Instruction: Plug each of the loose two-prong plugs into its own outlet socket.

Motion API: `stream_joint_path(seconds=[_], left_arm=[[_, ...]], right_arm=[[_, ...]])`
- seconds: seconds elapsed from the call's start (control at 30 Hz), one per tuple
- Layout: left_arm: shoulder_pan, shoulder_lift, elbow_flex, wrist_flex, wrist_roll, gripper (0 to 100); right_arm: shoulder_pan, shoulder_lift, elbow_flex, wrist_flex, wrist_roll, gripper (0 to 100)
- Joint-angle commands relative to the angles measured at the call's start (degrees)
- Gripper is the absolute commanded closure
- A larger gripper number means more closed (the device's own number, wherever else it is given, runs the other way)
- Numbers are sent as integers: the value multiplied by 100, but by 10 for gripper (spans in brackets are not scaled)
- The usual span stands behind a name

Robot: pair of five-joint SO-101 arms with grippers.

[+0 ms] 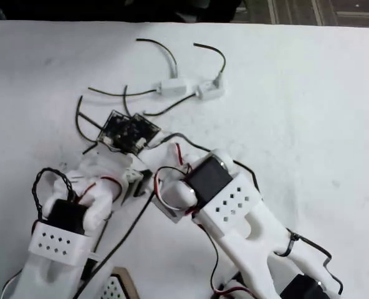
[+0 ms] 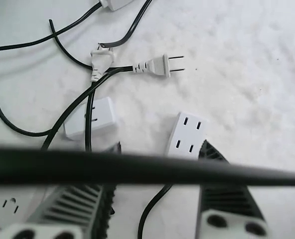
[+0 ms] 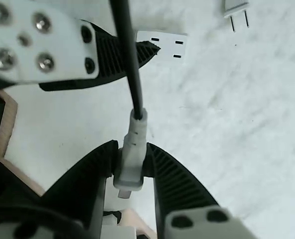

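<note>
a white, faintly mottled table surface [image 1: 309,112] spreads across the high view. along the top edge runs a dark strip of room [image 1: 110,7], and at the upper right there is a patch of floor crossed by pale lines [image 1: 297,9]. at the bottom edge sits a plywood-rimmed panel with small holes [image 1: 117,285].

both arms come in from the lower part of the high view, and their heads meet near the centre.

the left gripper [image 2: 157,149] is spread wide. its black ribbed fingers [image 2: 90,206] are well apart and grip nothing. a white four-slot outlet block [image 2: 186,132] lies flat on the table at the tip of one finger. a second white block [image 2: 90,118] lies to the left of it under a thin black cord. above them in the left wrist view, a loose white two-prong plug [image 2: 155,64] rests on its side with its prongs pointing to the frame's right. a thick black cable [image 2: 137,169] crosses that frame from edge to edge in the foreground.

the right gripper [image 3: 131,149] is clamped on a greyish-white plug body [image 3: 129,172], one ribbed finger on each side. the plug's black cord [image 3: 125,55] runs up the frame.

in the upper centre of the high view, two white cord connectors [image 1: 191,89] lie side by side with black leads curling away.
</note>
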Motion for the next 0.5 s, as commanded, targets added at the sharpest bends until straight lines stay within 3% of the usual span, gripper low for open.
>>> stream_joint_path(seconds=[0.0, 0.47], left_arm=[[-31, 40, 202, -35, -105, 748], [-31, 13, 290, -70, -105, 748]], right_arm=[[-66, -145, -888, 22, -70, 981], [-66, -145, -1486, 189, -70, 981]])
